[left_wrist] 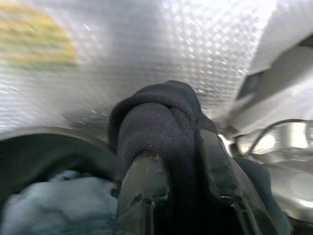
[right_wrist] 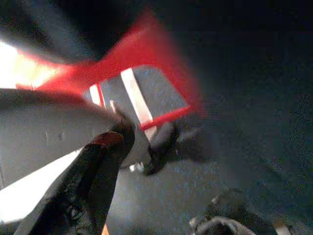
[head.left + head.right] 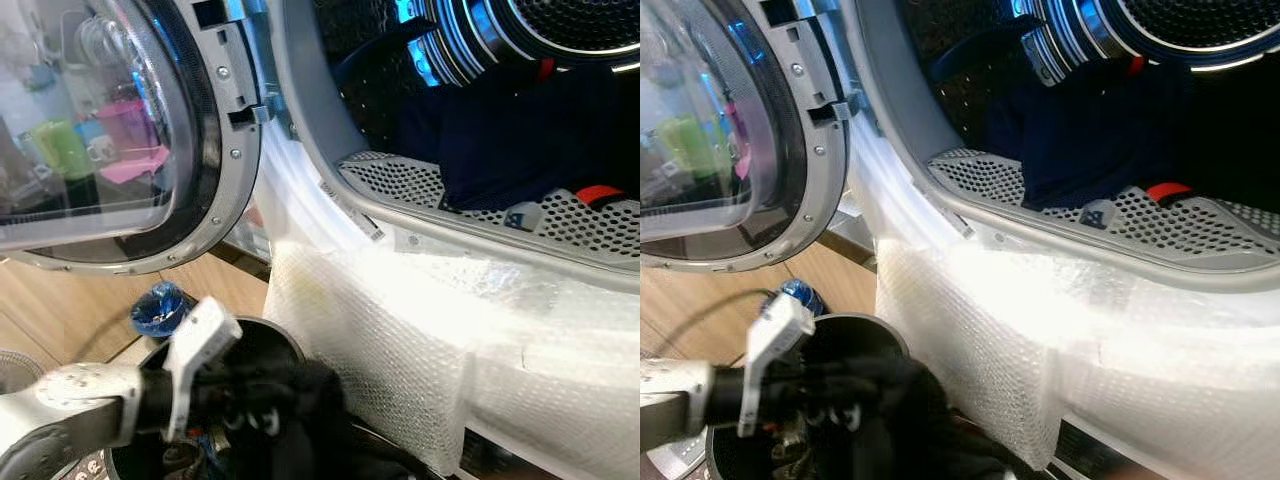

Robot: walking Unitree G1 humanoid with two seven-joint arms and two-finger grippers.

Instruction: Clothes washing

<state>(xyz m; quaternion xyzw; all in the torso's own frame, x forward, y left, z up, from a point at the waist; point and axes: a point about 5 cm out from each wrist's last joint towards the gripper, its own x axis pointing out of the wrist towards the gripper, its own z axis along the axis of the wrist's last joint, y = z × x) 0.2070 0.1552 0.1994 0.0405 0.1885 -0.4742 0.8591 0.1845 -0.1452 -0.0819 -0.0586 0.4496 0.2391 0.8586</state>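
My left gripper (image 3: 255, 400) is low at the left, shut on a black garment (image 3: 310, 400) just above a dark round laundry basket (image 3: 275, 335). The left wrist view shows the black cloth (image 1: 156, 112) bunched between the fingers (image 1: 142, 181), with pale blue fabric (image 1: 54, 200) below in the basket. The washing machine's drum holds dark navy clothes (image 3: 510, 130) with a red and grey piece (image 3: 600, 193) at the perforated rim (image 3: 400, 180). My right gripper (image 2: 166, 161) is close to red fabric with grey and white stripes (image 2: 137, 93) in a dark place.
The round glass door (image 3: 200, 150) stands open to the left of the drum. White bubble wrap (image 3: 400, 340) covers the machine's front below the opening, right beside the basket. A blue object (image 3: 160, 305) stands by the wooden cabinet fronts behind the basket.
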